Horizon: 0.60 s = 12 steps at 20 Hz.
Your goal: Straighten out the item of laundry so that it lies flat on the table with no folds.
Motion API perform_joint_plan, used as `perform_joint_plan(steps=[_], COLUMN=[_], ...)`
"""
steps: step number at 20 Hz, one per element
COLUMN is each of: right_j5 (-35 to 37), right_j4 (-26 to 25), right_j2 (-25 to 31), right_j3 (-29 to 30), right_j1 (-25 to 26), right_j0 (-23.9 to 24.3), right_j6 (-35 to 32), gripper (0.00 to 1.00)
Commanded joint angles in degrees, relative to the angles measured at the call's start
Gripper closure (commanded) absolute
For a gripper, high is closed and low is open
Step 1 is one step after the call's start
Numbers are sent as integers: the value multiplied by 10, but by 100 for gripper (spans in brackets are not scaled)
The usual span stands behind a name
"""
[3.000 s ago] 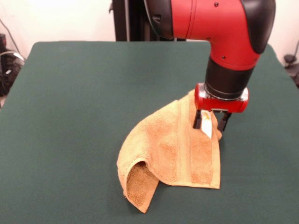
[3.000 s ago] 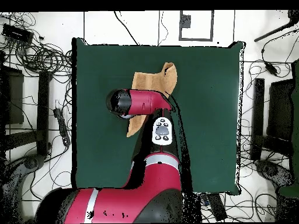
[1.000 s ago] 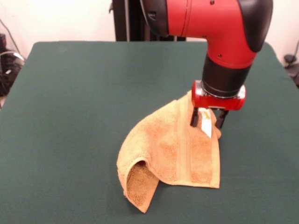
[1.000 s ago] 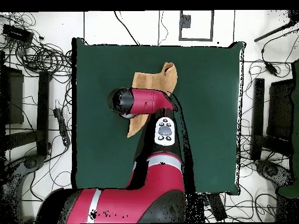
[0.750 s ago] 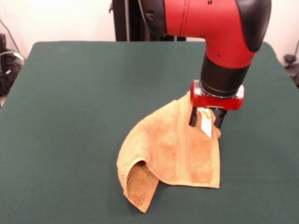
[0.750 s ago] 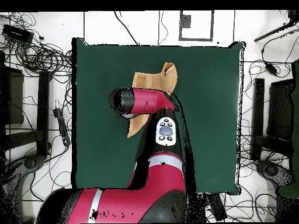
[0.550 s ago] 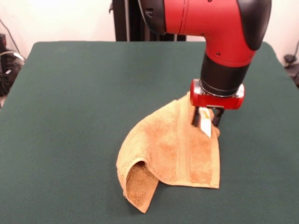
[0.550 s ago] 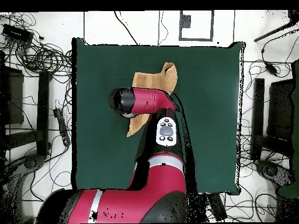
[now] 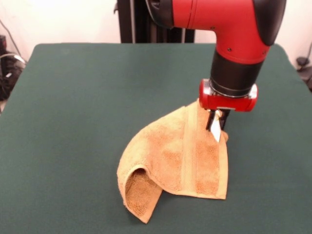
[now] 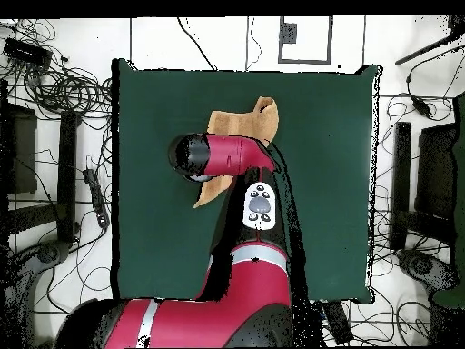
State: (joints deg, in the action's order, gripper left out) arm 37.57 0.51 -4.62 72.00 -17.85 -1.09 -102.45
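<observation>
Here the gripper [image 9: 217, 124] hangs at about four o'clock from the middle of the front view, its dark fingers drawn close together and pinching the far right corner of the towel [image 9: 180, 161], right where the small white label [image 9: 215, 131] shows between them; the red wrist ring sits directly above, with the black cuff and the red arm [image 9: 224, 19] rising out of the top edge. The towel lies on the green table [image 9: 73, 122] toward five o'clock of the frame's centre, not flat; the pinched corner is lifted, and from it the cloth slopes down to the near edge, a woven band running along its length; at its seven o'clock end the cloth curls over on itself into an open roll, the darker underside showing inside the curl; the right-hand edge runs fairly straight down to a squared corner at five o'clock. In the overhead view the arm [image 10: 227, 156] covers the middle of the towel [image 10: 241, 121]; the cloth shows at twelve o'clock of the wrist, and a small tip shows below it at six o'clock.
</observation>
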Motion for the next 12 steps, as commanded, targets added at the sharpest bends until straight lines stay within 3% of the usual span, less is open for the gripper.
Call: perform_joint_plan(steps=[1,12], right_j5=[40,35], right_j4=[9,9], right_j2=[33,27], right_j3=[36,28], right_j1=[3,11], right_j0=[3,-3], right_j6=[-68,-80], gripper=[100,100])
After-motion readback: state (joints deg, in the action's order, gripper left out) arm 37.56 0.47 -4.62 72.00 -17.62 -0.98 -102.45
